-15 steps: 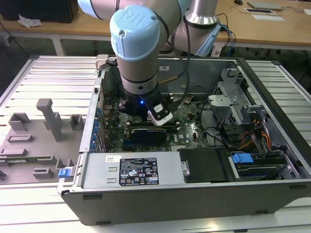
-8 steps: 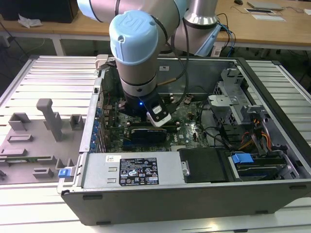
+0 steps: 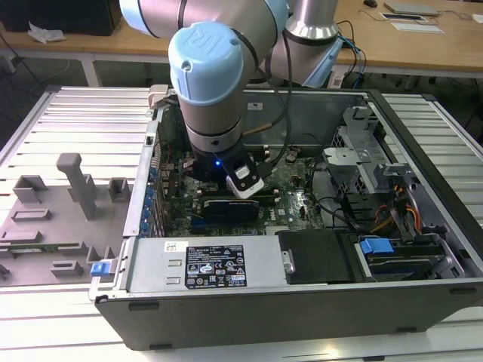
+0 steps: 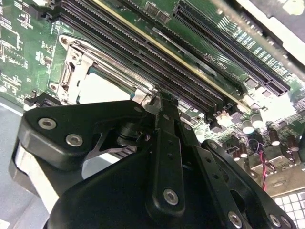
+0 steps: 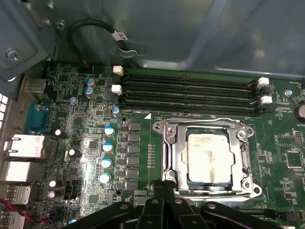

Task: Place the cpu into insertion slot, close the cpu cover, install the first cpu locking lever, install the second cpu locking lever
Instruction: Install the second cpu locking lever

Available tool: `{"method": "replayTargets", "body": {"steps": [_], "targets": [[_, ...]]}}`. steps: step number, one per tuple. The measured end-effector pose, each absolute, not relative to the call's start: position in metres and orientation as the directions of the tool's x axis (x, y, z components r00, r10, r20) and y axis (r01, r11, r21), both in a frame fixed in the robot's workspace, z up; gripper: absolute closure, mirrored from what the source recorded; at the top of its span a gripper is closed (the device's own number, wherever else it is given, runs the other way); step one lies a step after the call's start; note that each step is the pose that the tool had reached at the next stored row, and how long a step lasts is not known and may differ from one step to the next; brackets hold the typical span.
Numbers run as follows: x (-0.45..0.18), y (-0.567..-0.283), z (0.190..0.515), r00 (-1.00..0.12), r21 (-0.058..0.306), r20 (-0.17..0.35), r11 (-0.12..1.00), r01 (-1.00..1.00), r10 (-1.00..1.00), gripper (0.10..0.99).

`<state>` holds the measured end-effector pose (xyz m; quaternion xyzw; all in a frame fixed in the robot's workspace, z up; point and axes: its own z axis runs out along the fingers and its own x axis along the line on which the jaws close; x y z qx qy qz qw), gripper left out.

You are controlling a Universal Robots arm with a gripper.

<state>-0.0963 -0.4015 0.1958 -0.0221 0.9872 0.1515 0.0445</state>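
We have the chip (image 5: 208, 158) already seated in its socket (image 5: 167, 164), with the thin metal cover (image 5: 206, 125) folded down around it so the silvery top shows through the window. Taking the socket as our landmark, the long black memory slots (image 5: 190, 90) run just beside one edge of it, and the row of small blue-capped capacitors (image 5: 106, 153) stands near its other side. The gripper (image 5: 163, 187) hangs right at the socket's rim, fingertips drawn together to a narrow point with nothing between them that we can make out; in the second wrist view the tips (image 4: 159, 102) sit at the frame's edge, touching or almost touching the metal there.

We judge the work is now at the locking levers. To do it well, we should keep the tips pressed low against the thin wire lever, sweep it along its own arc rather than straight across, and watch that it tucks under its catch without scraping the green board (image 5: 86, 157) or bumping the memory slots.

In the exterior view, the arm (image 3: 213, 90) reaches down into the open computer case (image 3: 302, 302).
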Motion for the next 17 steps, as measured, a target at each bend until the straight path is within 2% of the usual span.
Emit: {"method": "replayTargets", "body": {"steps": [17], "targets": [[-0.0965,-0.4003,0.1947,-0.995,0.292,-0.094,0.955,-0.056,-0.03,0.98]]}}
